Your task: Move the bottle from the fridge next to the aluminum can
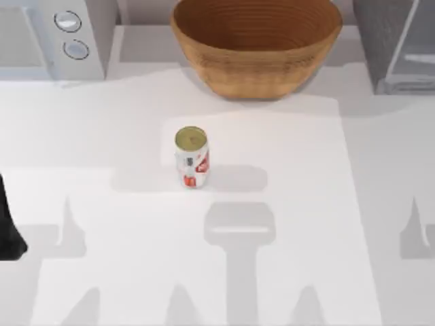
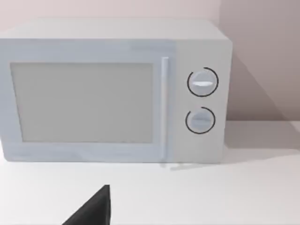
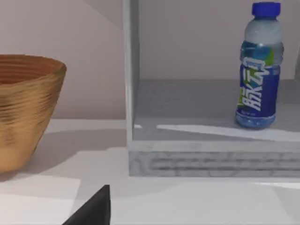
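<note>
One aluminum can (image 1: 192,156) stands upright near the middle of the white table (image 1: 292,204) in the top view, its dull gold top facing up and red markings on its side. Behind it, at the far edge, sits a wide woven basket (image 1: 256,44); the white microwave (image 1: 58,37) with two round knobs fills the far left corner, and the grey speckled fridge (image 1: 394,44) the far right corner, well apart from the can. A dark part of my left arm (image 1: 8,227) shows at the table's left edge. Moving to the left wrist view, the microwave (image 2: 112,91) faces the camera with its door closed, and a dark tip of the left gripper (image 2: 93,211) juts in at the frame's lower edge — whether its fingers are open or closed cannot be told. Last, the right wrist view looks into the fridge (image 3: 211,159), whose inside is open to the camera: the bottle (image 3: 259,65) stands upright on its grey floor, blue cap on top, label facing out. The basket (image 3: 26,110) stands beside the fridge on the table. A dark tip of the right gripper (image 3: 93,211) shows low in the frame — its finger state cannot be told either.
</note>
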Controlling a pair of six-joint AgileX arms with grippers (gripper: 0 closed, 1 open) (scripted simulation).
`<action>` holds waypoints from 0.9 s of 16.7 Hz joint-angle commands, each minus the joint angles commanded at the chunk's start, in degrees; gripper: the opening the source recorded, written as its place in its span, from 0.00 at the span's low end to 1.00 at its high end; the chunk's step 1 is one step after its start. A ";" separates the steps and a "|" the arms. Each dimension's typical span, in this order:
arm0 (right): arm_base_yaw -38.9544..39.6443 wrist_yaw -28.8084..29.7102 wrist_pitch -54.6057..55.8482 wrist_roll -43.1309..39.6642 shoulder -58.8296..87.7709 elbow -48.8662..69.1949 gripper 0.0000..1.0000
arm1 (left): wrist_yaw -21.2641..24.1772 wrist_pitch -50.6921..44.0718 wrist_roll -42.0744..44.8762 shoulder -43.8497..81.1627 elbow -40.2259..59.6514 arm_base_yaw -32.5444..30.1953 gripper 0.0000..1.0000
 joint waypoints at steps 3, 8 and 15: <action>-0.11 -0.10 0.44 -0.01 0.57 0.39 1.00 | 0.00 0.00 0.00 0.00 0.00 0.00 1.00; -2.17 -1.90 8.66 -0.10 12.56 7.79 1.00 | 0.00 0.00 0.00 0.00 0.00 0.00 1.00; -7.54 -6.61 30.05 -0.35 52.86 27.04 1.00 | 0.00 0.00 0.00 0.00 0.00 0.00 1.00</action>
